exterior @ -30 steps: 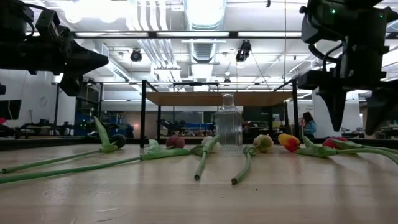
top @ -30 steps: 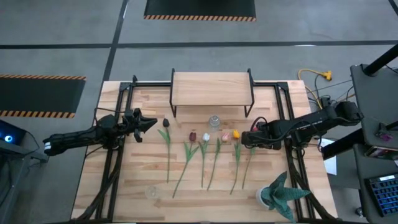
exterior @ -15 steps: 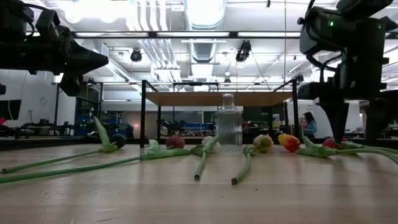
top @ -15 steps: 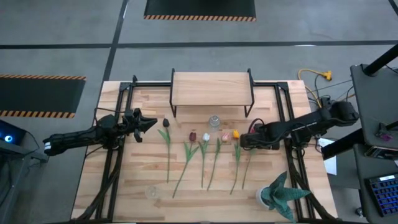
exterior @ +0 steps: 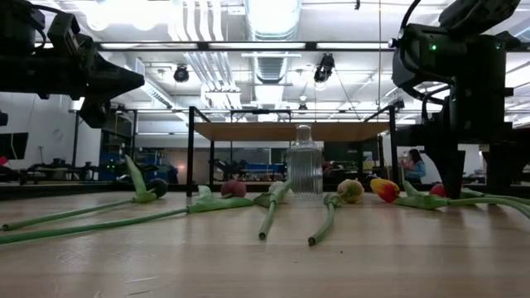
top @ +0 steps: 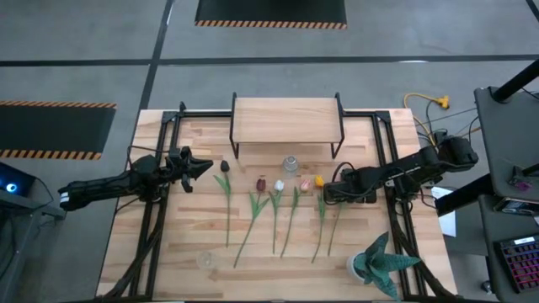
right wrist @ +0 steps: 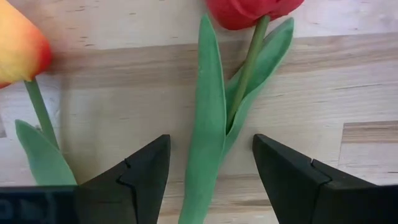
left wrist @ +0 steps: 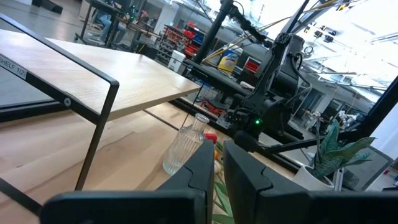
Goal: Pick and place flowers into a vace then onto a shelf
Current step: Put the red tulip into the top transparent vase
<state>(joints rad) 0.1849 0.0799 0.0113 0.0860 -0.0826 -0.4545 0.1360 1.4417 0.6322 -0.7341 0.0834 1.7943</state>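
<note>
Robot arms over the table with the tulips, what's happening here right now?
The right pincer is down at the table with its jaws open on either side of the red tulip, just below the head, not yet closed on it. The other tulips lie in a row on the table, and the glass vase stands empty in front of the shelf. The left pincer waits shut above the table's left side.
</note>
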